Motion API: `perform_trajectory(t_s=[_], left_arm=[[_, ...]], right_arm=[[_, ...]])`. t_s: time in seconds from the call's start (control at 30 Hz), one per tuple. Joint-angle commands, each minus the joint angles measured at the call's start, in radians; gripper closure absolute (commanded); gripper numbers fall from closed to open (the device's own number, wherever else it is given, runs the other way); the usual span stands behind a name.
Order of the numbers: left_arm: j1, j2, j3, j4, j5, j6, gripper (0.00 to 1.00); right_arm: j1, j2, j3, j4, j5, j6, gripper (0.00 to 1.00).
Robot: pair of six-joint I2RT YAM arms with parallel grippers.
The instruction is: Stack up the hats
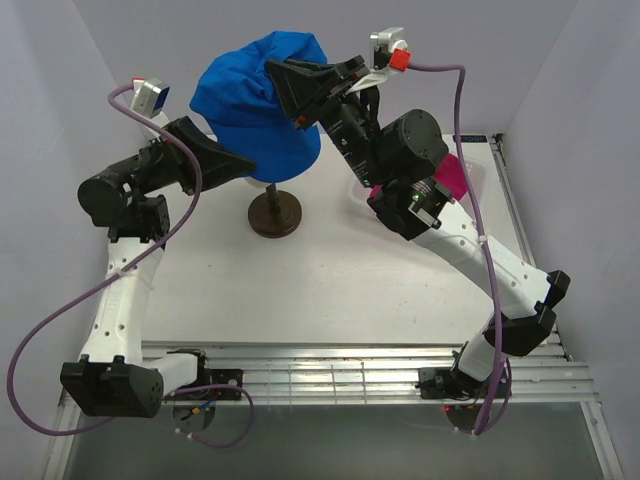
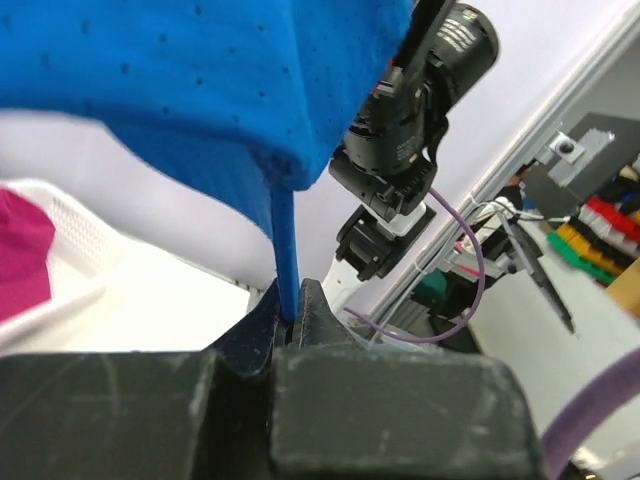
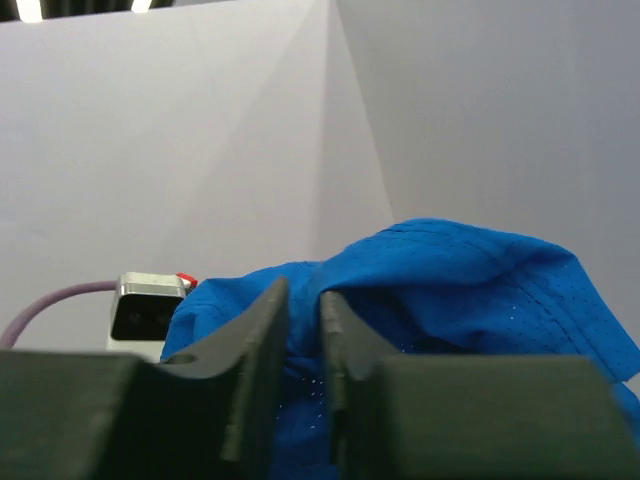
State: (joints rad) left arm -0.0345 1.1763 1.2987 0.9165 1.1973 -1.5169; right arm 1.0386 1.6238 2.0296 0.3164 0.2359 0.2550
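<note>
The rumpled bright blue cap [image 1: 250, 95] sits high at centre; a magenta cap [image 1: 452, 178] lies right.

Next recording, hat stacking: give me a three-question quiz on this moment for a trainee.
1. True or false: the left hand is shut on the edge of the blue cap.
2. Where does the pink cap lie? A: on the blue cap. B: in the white basket. C: on the floor.
3. Fill in: below the blue cap stands a dark round ____.

Key: 1 true. 2 B. 3 stand.
</note>
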Motion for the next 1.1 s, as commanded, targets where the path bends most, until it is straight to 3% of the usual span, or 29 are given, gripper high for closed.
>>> perform_trajectory(t_s=[0.0,0.03,0.07,0.13,0.17,0.2,0.23,0.33,0.4,0.47,0.53,0.57,0.7,0.8,0.87,0.93,1.07], left_arm=[[0.015,-0.029,0.010,-0.264,0.024,0.075,1.00],[0.016,-0.029,0.008,-0.275,0.024,0.070,1.00],[0.019,-0.030,0.014,-0.298,0.024,0.069,1.00],[0.028,-0.027,0.039,-0.306,0.024,0.069,1.00],[0.028,-0.026,0.050,-0.307,0.024,0.075,1.00],[0.030,-0.024,0.060,-0.308,0.022,0.078,1.00],[0.031,-0.020,0.069,-0.308,0.019,0.081,1.00],[0.033,-0.007,0.093,-0.308,0.004,0.064,1.00],[0.033,0.008,0.103,-0.297,-0.005,0.041,1.00],[0.033,0.023,0.122,-0.291,-0.011,0.038,1.00],[0.071,0.034,0.155,-0.278,-0.021,0.023,1.00],[0.073,0.040,0.168,-0.271,-0.022,0.018,1.00],[0.091,0.060,0.192,-0.251,-0.038,-0.018,1.00],[0.107,0.063,0.198,-0.242,-0.039,-0.031,1.00],[0.110,0.062,0.195,-0.237,-0.038,-0.039,1.00],[0.111,0.059,0.192,-0.235,-0.036,-0.039,1.00],[0.111,0.051,0.183,-0.226,-0.035,-0.055,1.00]], right_arm=[[-0.023,-0.054,-0.026,0.024,0.102,-0.150,0.68],[-0.034,-0.051,-0.011,-0.044,0.103,-0.169,0.60],[-0.043,-0.045,0.006,-0.081,0.097,-0.187,0.44],[-0.066,-0.053,0.018,-0.138,0.060,-0.294,0.30],[-0.071,-0.077,0.003,-0.160,0.010,-0.340,0.11],[-0.071,-0.097,-0.044,-0.165,-0.007,-0.386,0.04],[-0.072,-0.116,-0.069,-0.169,-0.018,-0.455,0.10],[-0.075,-0.195,-0.144,-0.198,-0.039,-0.554,0.11],[-0.075,-0.270,-0.186,-0.238,-0.134,-0.672,0.10],[-0.072,-0.376,-0.314,-0.240,-0.325,-0.781,0.07],[-0.066,-0.451,-0.425,-0.206,-0.401,-0.951,0.05],[-0.058,-0.516,-0.548,-0.167,-0.397,-1.000,0.03],[0.009,-0.567,-0.726,-0.034,-0.354,-1.326,0.00],[0.136,-0.497,-0.743,0.054,-0.180,-1.512,0.00],[0.181,-0.408,-0.746,0.237,-0.051,-1.681,0.00],[0.199,-0.349,-0.709,0.341,-0.021,-1.735,0.01],[0.199,-0.213,-0.588,0.329,0.007,-1.760,0.00]])
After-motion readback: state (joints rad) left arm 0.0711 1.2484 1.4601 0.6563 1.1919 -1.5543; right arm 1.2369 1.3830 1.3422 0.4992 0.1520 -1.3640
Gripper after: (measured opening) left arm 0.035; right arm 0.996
